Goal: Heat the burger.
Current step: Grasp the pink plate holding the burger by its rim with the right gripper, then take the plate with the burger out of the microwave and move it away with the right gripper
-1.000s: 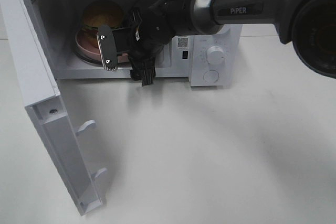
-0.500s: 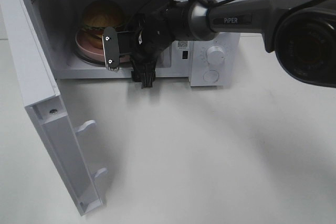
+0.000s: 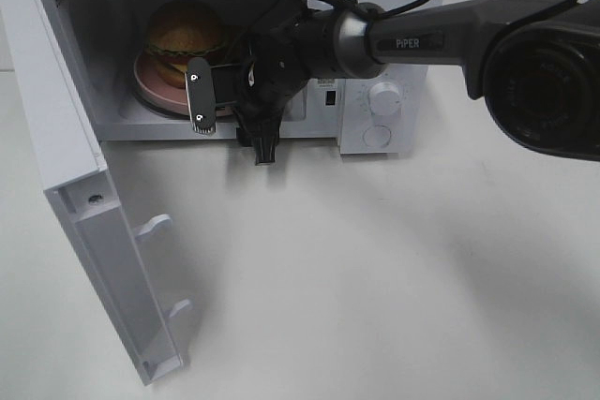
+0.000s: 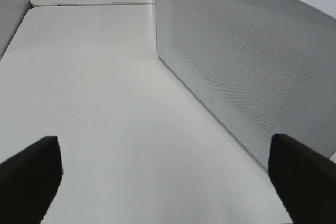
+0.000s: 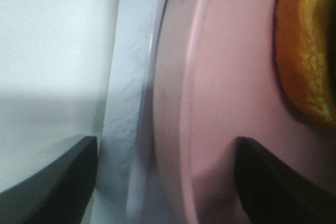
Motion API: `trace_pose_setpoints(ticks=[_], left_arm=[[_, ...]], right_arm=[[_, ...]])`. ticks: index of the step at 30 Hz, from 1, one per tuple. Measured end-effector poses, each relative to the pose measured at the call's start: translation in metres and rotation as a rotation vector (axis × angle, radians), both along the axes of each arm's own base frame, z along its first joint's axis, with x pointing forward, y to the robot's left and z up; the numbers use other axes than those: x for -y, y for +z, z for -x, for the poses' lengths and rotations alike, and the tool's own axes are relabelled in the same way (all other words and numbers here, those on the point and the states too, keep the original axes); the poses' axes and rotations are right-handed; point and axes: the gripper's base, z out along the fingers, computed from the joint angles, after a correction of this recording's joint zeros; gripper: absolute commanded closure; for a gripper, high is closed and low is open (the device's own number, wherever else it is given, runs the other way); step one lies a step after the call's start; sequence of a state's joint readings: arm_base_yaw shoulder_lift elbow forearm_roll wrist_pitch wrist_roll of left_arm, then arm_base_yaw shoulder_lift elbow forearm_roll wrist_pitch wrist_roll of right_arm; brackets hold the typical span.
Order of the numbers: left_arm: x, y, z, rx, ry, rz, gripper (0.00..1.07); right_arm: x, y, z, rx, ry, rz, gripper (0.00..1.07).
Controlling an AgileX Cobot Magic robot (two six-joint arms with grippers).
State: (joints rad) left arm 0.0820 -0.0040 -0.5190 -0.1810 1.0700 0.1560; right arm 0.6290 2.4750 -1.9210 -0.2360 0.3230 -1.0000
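Burger (image 3: pixel 185 37) first: one round bun, glossy golden-brown on top, with a green lettuce frill and a streak of red and yellow showing beneath it. It sits on one pink plate (image 3: pixel 150 86) inside the white microwave (image 3: pixel 389 7), whose single door (image 3: pixel 75 194) stands swung wide toward the left. Two round knobs (image 3: pixel 382 98) are stacked on the control panel. Right tool (image 3: pixel 208 98) is at the oven's mouth, by the plate's front rim — its two fingers are apart, with the rim between them but not gripped in the wrist view. Left tool (image 4: pixel 168 177) hangs above the bare white surface (image 4: pixel 105 103) beside the oven's perforated wall, fingers spread wide and empty.
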Motion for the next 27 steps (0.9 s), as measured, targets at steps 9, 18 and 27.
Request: trace_pose_setpoints(ticks=[9, 18, 27], left_arm=[[0.000, 0.000, 0.000, 0.000, 0.000, 0.000, 0.07], [0.000, 0.000, 0.000, 0.000, 0.000, 0.000, 0.07], [0.000, 0.000, 0.000, 0.000, 0.000, 0.000, 0.07]], right_arm=[[-0.009, 0.019, 0.015, -0.043, 0.009, 0.026, 1.07], [-0.006, 0.030, 0.015, -0.029, 0.020, 0.051, 1.07], [-0.005, 0.033, 0.017, -0.047, 0.031, 0.078, 1.07]])
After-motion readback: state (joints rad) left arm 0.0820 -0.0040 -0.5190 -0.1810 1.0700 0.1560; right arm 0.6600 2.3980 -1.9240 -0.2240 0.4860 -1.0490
